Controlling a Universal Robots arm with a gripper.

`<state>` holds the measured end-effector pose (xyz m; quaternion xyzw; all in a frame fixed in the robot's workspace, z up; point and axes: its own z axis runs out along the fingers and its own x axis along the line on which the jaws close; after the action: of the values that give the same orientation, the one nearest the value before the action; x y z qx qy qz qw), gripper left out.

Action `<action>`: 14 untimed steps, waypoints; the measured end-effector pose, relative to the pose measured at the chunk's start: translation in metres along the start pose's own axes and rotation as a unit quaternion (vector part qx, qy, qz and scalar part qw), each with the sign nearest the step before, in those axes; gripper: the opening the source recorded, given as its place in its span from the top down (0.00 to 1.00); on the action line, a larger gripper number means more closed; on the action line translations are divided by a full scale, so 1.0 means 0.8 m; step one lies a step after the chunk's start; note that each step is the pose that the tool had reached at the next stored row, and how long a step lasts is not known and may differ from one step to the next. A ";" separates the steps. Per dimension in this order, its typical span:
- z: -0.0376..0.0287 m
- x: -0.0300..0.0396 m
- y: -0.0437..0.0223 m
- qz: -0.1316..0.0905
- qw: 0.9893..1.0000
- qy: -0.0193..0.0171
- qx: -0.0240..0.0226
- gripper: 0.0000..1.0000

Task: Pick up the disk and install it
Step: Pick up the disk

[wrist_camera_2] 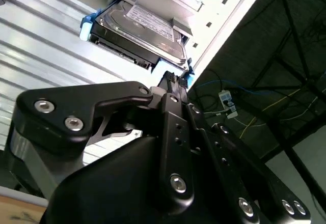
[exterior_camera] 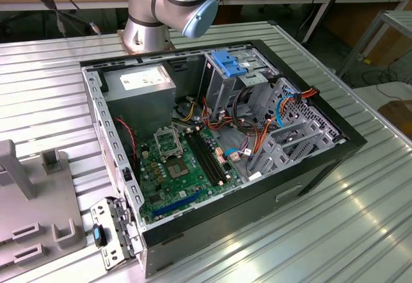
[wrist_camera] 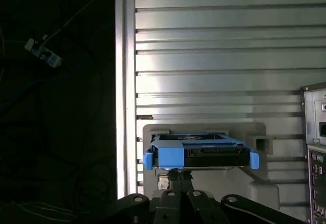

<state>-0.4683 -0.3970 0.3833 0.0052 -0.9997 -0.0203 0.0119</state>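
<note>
In the first wrist view, the black two-finger gripper (wrist_camera: 179,173) has its slim fingers pressed together with nothing between them. Its tips are just beside the near edge of the disk (wrist_camera: 201,151), a dark grey drive in a bright blue carrier. The disk stands upright in a pale grey moulded holder (wrist_camera: 257,132) on the ribbed metal table (wrist_camera: 204,46), near the computer case (wrist_camera: 316,147).

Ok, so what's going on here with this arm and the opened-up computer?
A robot arm is working on getting the disk into the open computer case. Right now the disk sits in a grey holder on the ribbed metal table, and the claw is right up against the disk's edge. It doesn't have a grip on it.
</note>
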 end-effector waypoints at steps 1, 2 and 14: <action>0.0001 0.0000 0.0000 -0.014 1.000 0.001 0.000 0.89; 0.0001 0.0000 0.0000 -0.022 1.000 0.001 0.001 0.89; 0.0000 0.0000 0.0000 -0.202 0.979 0.008 0.005 0.89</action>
<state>-0.4683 -0.3970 0.3833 0.2069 -0.9781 -0.0175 0.0157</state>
